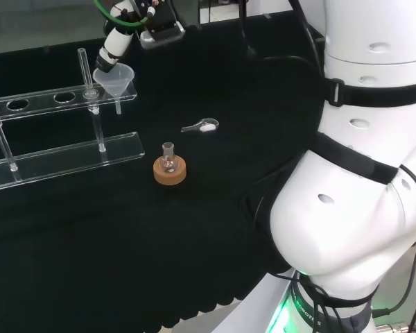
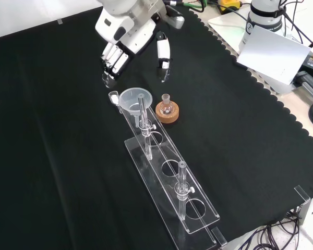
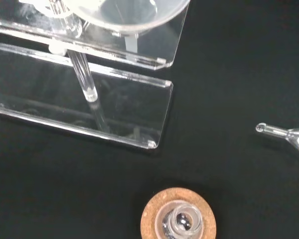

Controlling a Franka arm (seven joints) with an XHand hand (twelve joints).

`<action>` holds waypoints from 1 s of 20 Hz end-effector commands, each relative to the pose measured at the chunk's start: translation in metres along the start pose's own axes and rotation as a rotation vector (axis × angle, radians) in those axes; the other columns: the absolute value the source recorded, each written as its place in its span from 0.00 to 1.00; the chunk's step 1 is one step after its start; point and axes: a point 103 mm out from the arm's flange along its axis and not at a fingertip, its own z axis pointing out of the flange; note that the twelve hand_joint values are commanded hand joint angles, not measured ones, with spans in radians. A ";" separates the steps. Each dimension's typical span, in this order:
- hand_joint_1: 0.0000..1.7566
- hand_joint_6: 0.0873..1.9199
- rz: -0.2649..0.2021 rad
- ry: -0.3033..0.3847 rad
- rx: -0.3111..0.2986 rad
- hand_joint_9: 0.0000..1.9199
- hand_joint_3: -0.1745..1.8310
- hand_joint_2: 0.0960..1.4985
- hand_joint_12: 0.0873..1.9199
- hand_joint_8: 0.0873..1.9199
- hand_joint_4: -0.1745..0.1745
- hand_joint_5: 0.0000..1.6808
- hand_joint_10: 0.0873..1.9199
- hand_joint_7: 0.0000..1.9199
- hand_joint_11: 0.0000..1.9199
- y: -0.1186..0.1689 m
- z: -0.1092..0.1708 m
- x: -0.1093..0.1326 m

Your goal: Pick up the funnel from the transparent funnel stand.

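One funnel [image 2: 135,99], one flask [image 2: 167,107], one spoon [image 1: 201,125]

Funnel [image 2: 135,99] clear, glossy; funnel stand [image 2: 195,195] transparent plastic; cork ring [image 2: 167,114]; matt black cloth [image 2: 68,172].

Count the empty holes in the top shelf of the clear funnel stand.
3. In the front view, the funnel stand has empty holes at near end, middle and next to the funnel, which fills the far hole.

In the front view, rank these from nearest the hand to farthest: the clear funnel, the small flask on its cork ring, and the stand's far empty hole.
Measured from the hand in the front view:
1. Clear funnel, just below the fingers, at the stand's upper end.
2. Small flask on its cork ring, right of the funnel.
3. Transparent funnel stand's last empty hole, at its lower end.
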 end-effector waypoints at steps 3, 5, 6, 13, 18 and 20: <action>0.32 0.00 0.014 -0.022 0.037 0.07 0.18 0.46 0.74 0.17 0.37 0.02 0.38 0.00 0.11 0.007 0.007 0.009; 0.34 0.00 0.021 -0.026 0.041 0.05 0.18 0.45 0.74 0.13 0.36 0.02 0.39 0.00 0.11 0.009 0.009 0.011; 0.34 0.00 0.022 -0.030 0.047 0.04 0.18 0.45 0.75 0.11 0.36 0.02 0.40 0.00 0.12 0.010 0.009 0.012; 0.36 0.00 0.011 -0.033 0.068 0.00 0.17 0.42 0.77 0.04 0.32 0.00 0.42 0.00 0.13 0.016 0.014 0.016; 0.36 0.00 0.011 -0.032 0.067 0.00 0.17 0.42 0.77 0.04 0.32 0.00 0.42 0.00 0.13 0.021 0.017 0.016; 0.36 0.00 0.010 -0.035 0.069 0.00 0.17 0.42 0.77 0.05 0.32 0.00 0.44 0.00 0.14 0.023 0.019 0.016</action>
